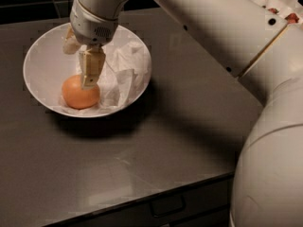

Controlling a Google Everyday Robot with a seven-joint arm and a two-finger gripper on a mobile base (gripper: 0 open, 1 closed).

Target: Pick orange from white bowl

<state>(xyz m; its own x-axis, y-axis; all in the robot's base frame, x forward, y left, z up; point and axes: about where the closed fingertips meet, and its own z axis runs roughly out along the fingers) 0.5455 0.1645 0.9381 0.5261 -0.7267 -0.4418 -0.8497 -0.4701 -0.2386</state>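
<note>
The orange [79, 93] lies at the front left of the white bowl [42, 56], on crumpled white paper [120, 72]. The bowl stands at the back left of a dark grey countertop [156, 141]. My gripper [78, 69] hangs over the bowl and points down, directly above the orange. Its fingers are apart. The nearer finger [90, 65] has its tip at the top of the orange, and the other finger [70, 43] sits behind and to the left. Nothing is held.
My white arm [222, 27] crosses from the upper middle to the right edge and hides that side of the counter. A container with red strawberries [284, 6] shows at the top right corner. A drawer handle [165, 205] sits below the counter's front edge.
</note>
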